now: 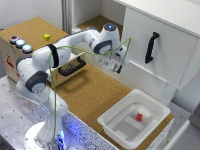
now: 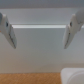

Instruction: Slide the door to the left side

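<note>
White door [image 1: 165,42] faces my gripper [image 1: 118,63], its black bar handle [image 1: 151,47] off to the exterior view's right. My fingers [image 2: 10,32] are spread, gripping nothing.

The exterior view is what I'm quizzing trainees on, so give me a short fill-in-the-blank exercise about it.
1. The door has a vertical bar handle coloured ____.
2. The white bin holds one small ____ block.
3. The gripper is ____ the handle, not touching it.
4. The wooden box carries three ____ on top.

Missing words: black; red; apart from; buttons

Open cork floor [image 1: 95,95] fronts the door [image 1: 155,45]; bin [image 1: 134,120] sits near
</note>
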Controlling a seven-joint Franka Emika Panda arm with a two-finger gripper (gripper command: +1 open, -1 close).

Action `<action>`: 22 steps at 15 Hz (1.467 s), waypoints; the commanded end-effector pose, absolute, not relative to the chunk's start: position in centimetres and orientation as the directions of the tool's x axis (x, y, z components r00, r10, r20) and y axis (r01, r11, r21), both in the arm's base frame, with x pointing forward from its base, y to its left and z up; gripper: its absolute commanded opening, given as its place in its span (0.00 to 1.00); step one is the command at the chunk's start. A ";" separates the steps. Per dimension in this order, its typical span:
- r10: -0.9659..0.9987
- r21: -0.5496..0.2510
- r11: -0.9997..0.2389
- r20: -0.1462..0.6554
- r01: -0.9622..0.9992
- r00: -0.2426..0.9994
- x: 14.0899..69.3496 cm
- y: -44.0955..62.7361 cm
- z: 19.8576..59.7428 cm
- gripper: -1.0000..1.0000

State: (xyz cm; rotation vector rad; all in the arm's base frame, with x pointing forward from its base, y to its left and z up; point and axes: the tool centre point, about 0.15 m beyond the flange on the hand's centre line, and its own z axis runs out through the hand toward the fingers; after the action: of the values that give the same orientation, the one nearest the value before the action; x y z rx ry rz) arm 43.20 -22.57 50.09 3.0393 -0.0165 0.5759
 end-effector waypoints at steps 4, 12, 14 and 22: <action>-0.072 0.007 -0.997 0.354 -0.080 0.933 52.7 -32.2 54.5 1.00; -0.114 -0.065 -0.993 0.364 -0.097 0.925 55.8 -34.1 57.5 1.00; -0.113 -0.086 -0.992 0.362 -0.088 0.925 56.0 -34.1 58.0 1.00; -0.043 -0.103 -0.995 0.391 -0.003 0.919 56.1 -32.5 60.0 1.00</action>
State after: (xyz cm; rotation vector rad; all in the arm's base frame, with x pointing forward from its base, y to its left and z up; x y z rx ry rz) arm 54.64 -31.40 57.86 3.0290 -0.1457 0.7411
